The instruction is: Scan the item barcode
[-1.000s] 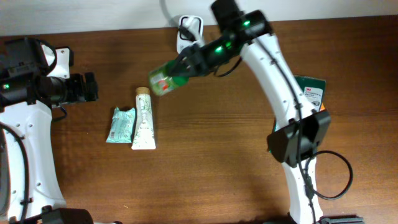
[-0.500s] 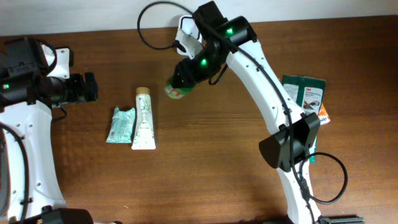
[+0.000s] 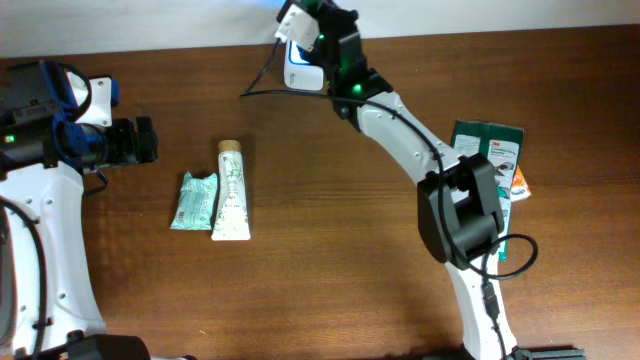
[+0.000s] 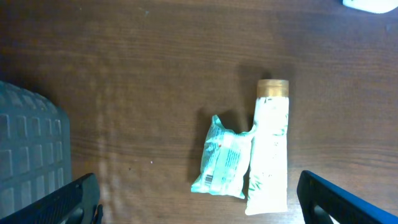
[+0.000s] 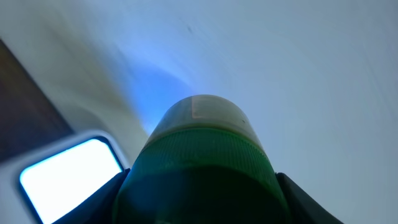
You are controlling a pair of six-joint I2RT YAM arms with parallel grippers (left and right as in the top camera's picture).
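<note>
The item is a green-capped bottle (image 5: pixel 200 163), and my right gripper (image 5: pixel 202 202) is shut on it, a dark finger on each side. The bottle's pale end points at the white wall, and no barcode shows. Just to its left is the scanner (image 5: pixel 65 171), its window lit white-blue. Overhead, my right gripper (image 3: pixel 320 32) reaches over the scanner (image 3: pixel 301 52) at the table's back edge, hiding the bottle. My left gripper (image 3: pixel 143 141) stands open at the far left with nothing between its fingers (image 4: pixel 69 200).
A white tube (image 3: pixel 232 192) and a teal packet (image 3: pixel 194 201) lie side by side left of centre, also below my left gripper: packet, tube. A green box (image 3: pixel 490 148) and an orange packet (image 3: pixel 520 184) sit at the right.
My right arm has swung the bottle from above the middle of the table back to the scanner at the rear edge. A blue glow now falls on the wall there. The left arm is still.
</note>
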